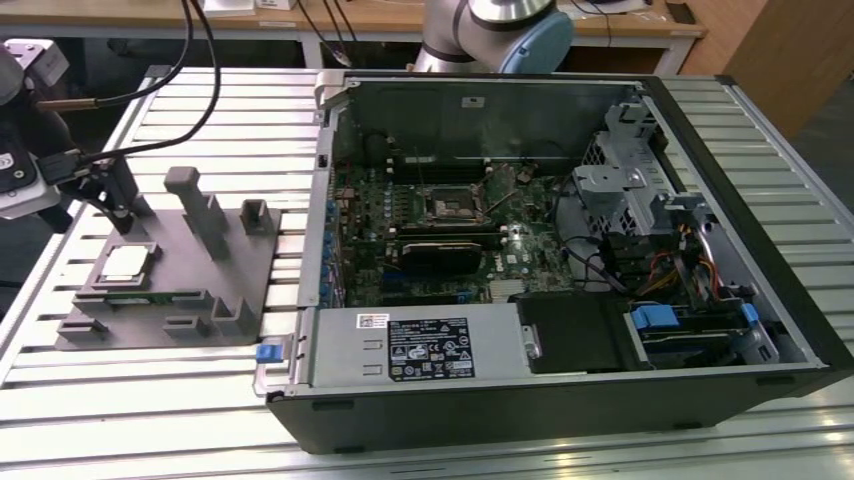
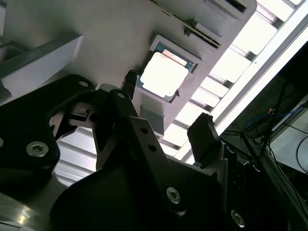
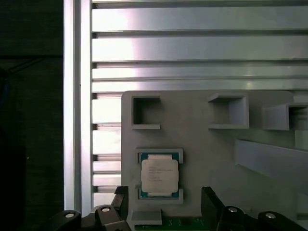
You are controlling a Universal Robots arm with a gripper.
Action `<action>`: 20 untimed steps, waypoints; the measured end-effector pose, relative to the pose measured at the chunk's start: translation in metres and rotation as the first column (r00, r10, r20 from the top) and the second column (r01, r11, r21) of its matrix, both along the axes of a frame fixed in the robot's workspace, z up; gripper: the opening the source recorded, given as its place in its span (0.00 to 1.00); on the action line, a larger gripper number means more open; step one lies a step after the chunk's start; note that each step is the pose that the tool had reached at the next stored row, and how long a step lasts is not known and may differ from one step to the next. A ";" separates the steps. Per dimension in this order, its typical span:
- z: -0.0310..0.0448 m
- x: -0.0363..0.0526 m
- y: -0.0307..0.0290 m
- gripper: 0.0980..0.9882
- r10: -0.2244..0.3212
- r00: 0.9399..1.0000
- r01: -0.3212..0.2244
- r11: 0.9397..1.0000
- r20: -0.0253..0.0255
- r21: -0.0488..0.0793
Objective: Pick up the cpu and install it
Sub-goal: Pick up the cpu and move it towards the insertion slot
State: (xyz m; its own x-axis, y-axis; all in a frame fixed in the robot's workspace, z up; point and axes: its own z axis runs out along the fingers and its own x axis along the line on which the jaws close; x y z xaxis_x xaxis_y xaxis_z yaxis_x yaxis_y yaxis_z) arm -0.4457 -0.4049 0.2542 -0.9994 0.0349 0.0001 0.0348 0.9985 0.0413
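The cpu sits in a tray recess (exterior view's left); the computer case lies just beside the tray, to its right; the gripper hangs over the tray, near the cpu.

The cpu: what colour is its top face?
The cpu is silvery white on top, with green board edges showing; the first wrist view shows it best.

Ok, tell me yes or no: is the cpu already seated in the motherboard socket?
No, the cpu lies in its recess on the grey tray.
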 end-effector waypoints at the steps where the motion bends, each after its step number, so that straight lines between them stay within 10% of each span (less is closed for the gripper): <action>1: -0.0005 0.0000 0.0000 0.68 0.000 1.000 0.000 1.000 0.000 0.000; 20: -0.0201 0.0000 -0.0055 0.68 0.003 1.000 -0.003 1.000 0.000 0.000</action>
